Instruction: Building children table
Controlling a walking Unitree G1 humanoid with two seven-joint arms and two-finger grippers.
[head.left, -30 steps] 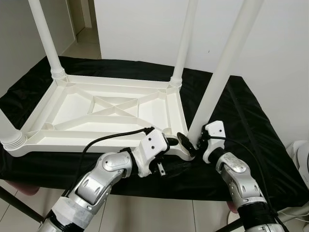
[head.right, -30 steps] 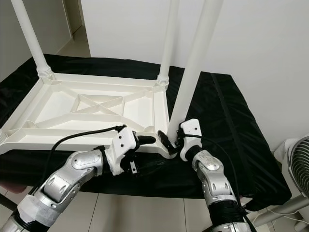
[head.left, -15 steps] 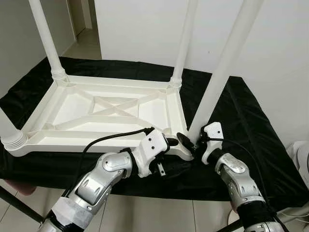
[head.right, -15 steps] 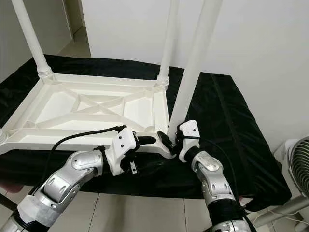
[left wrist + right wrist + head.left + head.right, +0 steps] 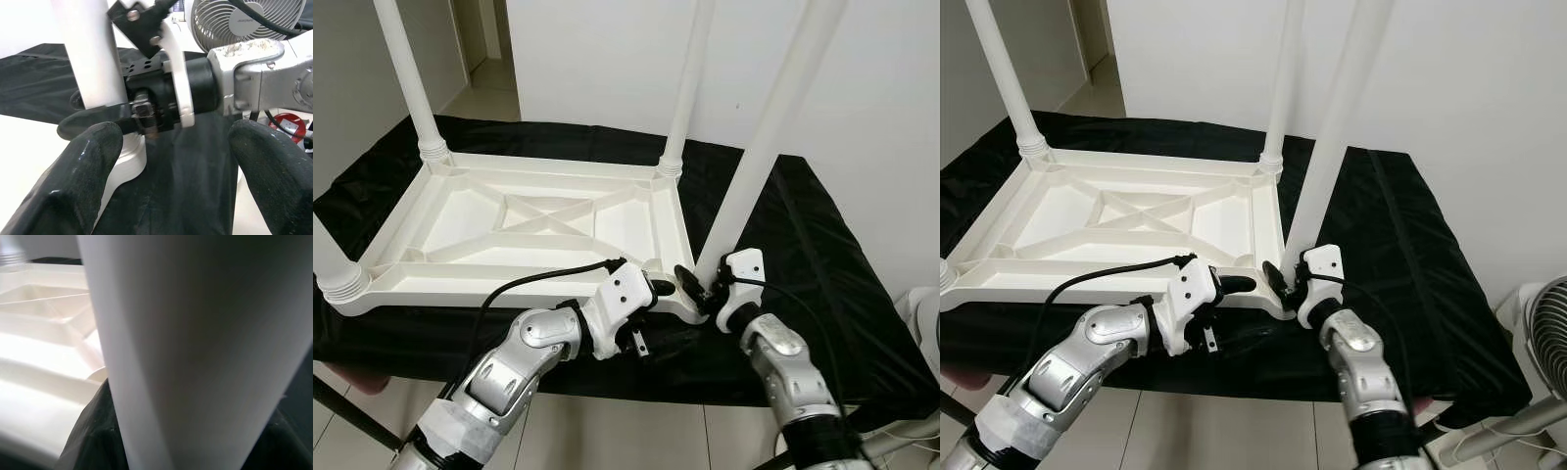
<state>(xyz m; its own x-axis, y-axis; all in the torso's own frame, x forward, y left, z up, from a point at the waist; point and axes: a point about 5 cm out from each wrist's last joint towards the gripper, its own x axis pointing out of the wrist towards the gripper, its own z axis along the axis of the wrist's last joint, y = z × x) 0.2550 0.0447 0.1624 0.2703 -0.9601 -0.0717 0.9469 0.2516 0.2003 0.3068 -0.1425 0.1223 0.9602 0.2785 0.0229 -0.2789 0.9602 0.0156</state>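
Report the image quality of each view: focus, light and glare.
Both eye views: sharp and evenly lit, with sheen on the black cloth. Left wrist view: the left claw's fingers loom soft up close, and the tabletop is blown out white. Right wrist view: the table leg is a blurred, shaded mass, too near to focus.
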